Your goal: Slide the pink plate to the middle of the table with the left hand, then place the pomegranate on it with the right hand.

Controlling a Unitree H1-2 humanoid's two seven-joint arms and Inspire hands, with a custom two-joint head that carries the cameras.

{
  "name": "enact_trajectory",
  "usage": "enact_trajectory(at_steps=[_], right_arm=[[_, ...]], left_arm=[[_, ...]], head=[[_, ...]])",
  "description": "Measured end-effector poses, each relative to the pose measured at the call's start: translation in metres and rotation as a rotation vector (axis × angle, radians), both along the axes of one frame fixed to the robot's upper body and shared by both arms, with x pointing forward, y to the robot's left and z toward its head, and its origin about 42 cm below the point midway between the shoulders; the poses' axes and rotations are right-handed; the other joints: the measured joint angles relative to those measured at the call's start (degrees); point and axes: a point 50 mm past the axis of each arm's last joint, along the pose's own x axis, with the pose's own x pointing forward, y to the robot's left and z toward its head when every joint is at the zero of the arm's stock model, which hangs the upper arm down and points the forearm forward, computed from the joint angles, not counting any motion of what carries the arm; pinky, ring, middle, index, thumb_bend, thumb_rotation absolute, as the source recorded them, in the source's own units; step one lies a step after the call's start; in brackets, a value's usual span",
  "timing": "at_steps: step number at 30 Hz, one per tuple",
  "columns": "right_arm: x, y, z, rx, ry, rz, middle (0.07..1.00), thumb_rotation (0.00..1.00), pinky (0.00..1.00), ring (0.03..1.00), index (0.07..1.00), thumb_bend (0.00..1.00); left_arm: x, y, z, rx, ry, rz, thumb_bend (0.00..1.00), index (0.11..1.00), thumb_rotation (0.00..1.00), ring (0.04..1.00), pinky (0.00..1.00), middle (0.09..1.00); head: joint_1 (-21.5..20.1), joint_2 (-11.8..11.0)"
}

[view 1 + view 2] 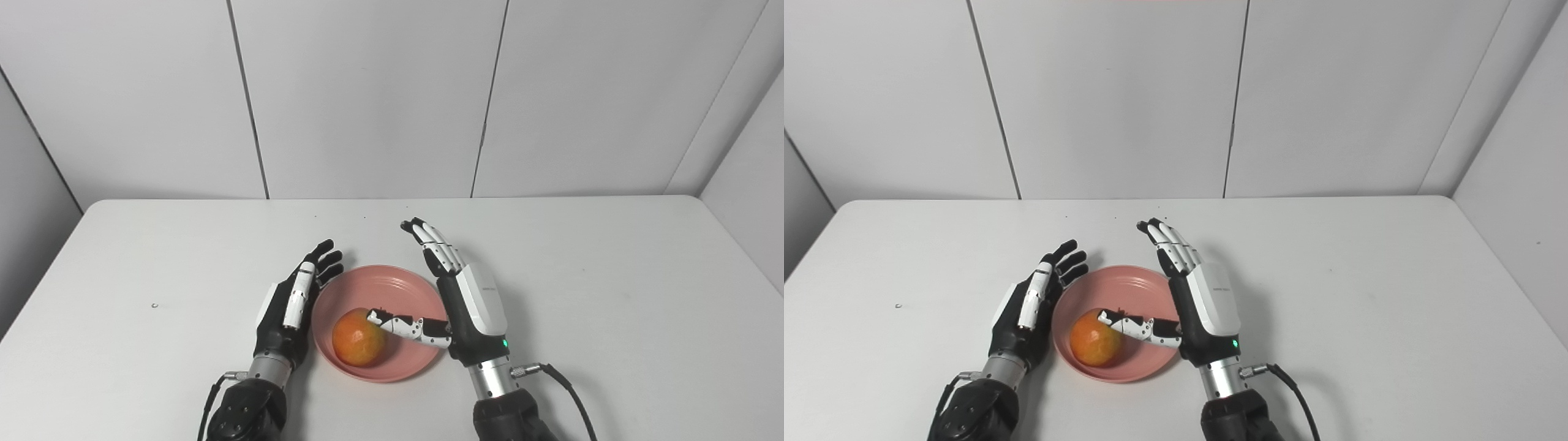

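Note:
The pink plate [398, 288] lies on the white table near its front middle. An orange-red pomegranate [358, 337] rests on the plate's front-left part. My right hand [459, 294] stands open over the plate's right rim, fingers stretched upward and away, its thumb reaching across to the fruit's right side; the fingers do not close on it. At the plate's left rim my left hand [294, 303] is open, fingers extended along the edge, holding nothing.
The white table [612, 275] stretches wide on both sides and behind the plate. A tiny speck [154, 304] lies at the left. Grey wall panels rise behind the far edge. A cable [569, 386] trails from the right wrist.

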Motion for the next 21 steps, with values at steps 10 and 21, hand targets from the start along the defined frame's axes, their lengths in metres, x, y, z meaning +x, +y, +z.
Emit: enact_trajectory(at_steps=[10, 21], right_arm=[[-0.002, -0.014, -0.014, 0.210, 0.132, -0.008, 0.955, 0.92, 0.91, 0.948, 0.935, 0.60], [0.007, -0.024, -0.028, 0.441, 0.270, 0.000, 0.932, 1.00, 0.92, 0.933, 0.923, 0.63]], left_arm=[[0.000, 0.000, 0.000, -0.001, 0.000, 0.006, 0.29, 0.856, 0.99, 0.880, 0.86, 0.874], [0.000, 0.002, 0.000, -0.004, 0.001, 0.011, 0.30, 0.858, 0.97, 0.886, 0.87, 0.876]], head=[[-0.09, 0.00], [-0.09, 0.00]])
